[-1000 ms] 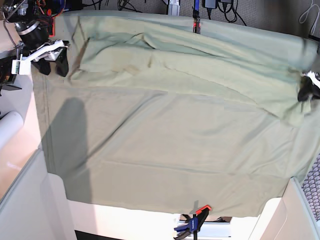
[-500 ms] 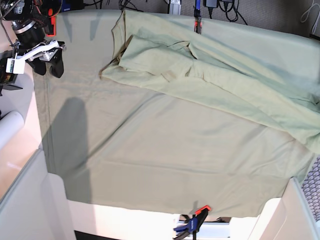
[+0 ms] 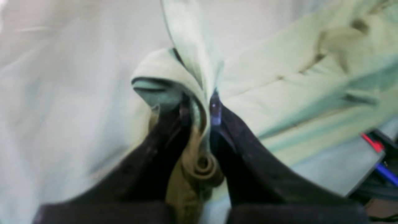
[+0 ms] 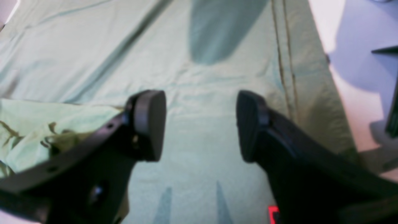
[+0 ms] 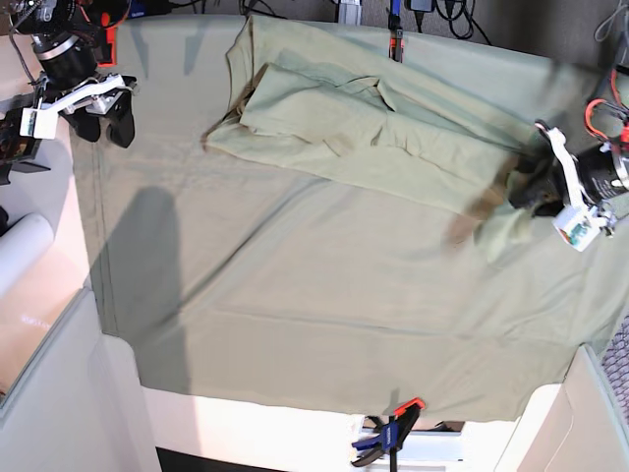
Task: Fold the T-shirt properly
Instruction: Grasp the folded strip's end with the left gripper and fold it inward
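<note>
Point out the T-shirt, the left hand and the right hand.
T-shirt (image 5: 364, 128): base view, on the bunched body fabric.
Left hand (image 3: 199, 109): left wrist view, between its fingertips, pinching shirt fabric.
Right hand (image 4: 200, 124): right wrist view, in the gap between its open fingertips.

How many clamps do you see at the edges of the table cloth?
2. One clamp is at the near edge of the cloth, orange and blue. The other clamp is at the far edge, near the T-shirt. More may be hidden.
</note>
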`<state>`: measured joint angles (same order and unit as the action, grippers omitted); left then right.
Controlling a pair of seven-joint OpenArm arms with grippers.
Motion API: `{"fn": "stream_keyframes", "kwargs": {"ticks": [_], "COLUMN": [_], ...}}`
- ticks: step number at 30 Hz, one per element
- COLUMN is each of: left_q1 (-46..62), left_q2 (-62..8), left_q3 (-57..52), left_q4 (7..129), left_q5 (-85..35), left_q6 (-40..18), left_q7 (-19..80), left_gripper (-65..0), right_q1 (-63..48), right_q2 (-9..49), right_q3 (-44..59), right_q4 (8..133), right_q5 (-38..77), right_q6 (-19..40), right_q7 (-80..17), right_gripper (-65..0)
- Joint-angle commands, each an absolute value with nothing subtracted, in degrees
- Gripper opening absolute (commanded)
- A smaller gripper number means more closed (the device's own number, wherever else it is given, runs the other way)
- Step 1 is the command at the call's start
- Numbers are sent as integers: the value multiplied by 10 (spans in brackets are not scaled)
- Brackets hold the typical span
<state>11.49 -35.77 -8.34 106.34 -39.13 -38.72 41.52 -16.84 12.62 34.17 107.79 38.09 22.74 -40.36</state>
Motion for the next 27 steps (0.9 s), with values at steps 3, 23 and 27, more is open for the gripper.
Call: {"fn": "stream_keyframes", "kwargs": {"ticks": [3, 23, 27], "left_q1": [109, 105, 105], "left_q2": [-339, -272, -271], "left_q3": [-35, 12, 12], "left_q4": [1067, 1027, 1031], "left_q5": [-359, -466, -522], "left_q6": [-388, -400, -400], "left_q7": [403, 375, 380], "left_gripper": [-650, -329, -329], "right_q1": [-167, -192, -216], "right_q2": [122, 68, 48], "right_q3": [345, 337, 302], "right_q4": [1089, 1084, 1084], "right_q5": [386, 469, 474], "right_q6": [229, 234, 240], "right_q7": [-390, -450, -448], "right_gripper": [-290, -254, -214]}}
